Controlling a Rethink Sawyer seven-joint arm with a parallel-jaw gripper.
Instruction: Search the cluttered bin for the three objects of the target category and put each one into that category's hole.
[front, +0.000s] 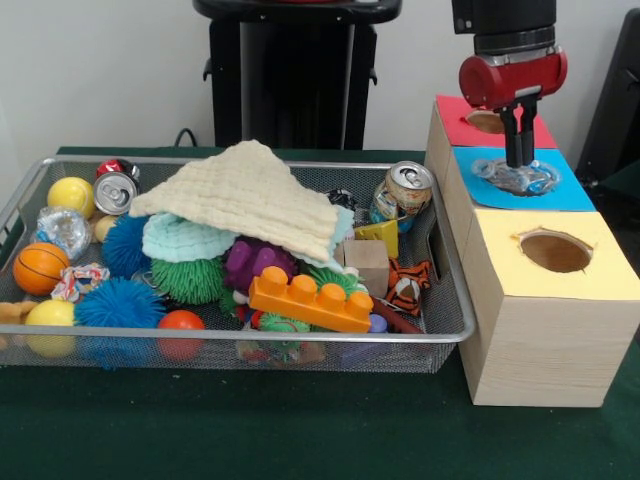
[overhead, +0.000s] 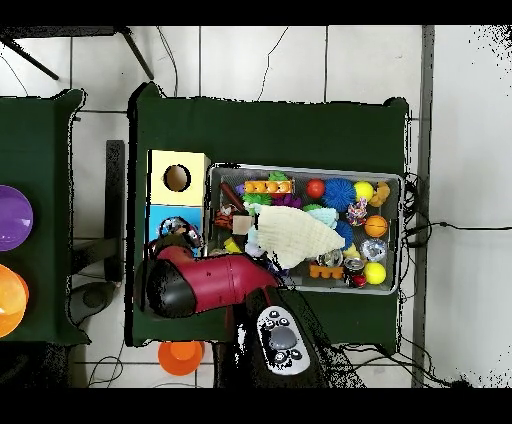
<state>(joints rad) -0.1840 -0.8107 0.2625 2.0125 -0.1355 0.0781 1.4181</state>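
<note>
Cream cloth covers the toys at the middle of the wire bin. Overhead, the red arm hides the red-surrounded hole and part of the blue one. Whether the claw grips the crumpled bottle is indiscernible.

Red arm reaches over blue-surround box, covering part of it. Yellow-surround box with round hole just beyond. Wire basket beside boxes, packed: cream cloth mid-pile, orange block, red ball, yellow balls, basketball. Green table cover underneath.
</note>
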